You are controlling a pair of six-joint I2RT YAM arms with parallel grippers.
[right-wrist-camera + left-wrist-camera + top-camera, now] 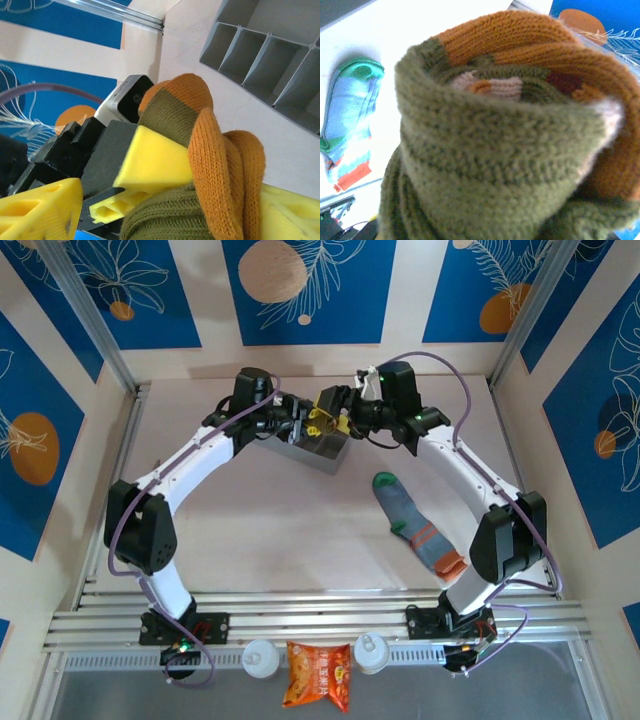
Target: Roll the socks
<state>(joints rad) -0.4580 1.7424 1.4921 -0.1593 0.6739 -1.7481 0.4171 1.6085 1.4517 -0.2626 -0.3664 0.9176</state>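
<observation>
Toward the upper middle of the overhead view, the left gripper (312, 423) and the right gripper (346, 424) meet tip to tip above a grey divided tray (305, 452). Between them is the bunched olive-brown sock (495, 150). In the left wrist view it sits very close to the lens, with its orange toe folded over the top and a striped band tucked inside. The left gripper is clamped on this sock, and one of its yellow fingers (152, 167) presses into the knit in the right wrist view. The right gripper's jaws stand wide apart on either side of the bundle. The grey-blue sock (415, 525) lies flat on the table (280, 530) at centre right, green toe up-frame and orange cuff down-frame. An orange snack packet (318, 676) lies at the bottom edge.
</observation>
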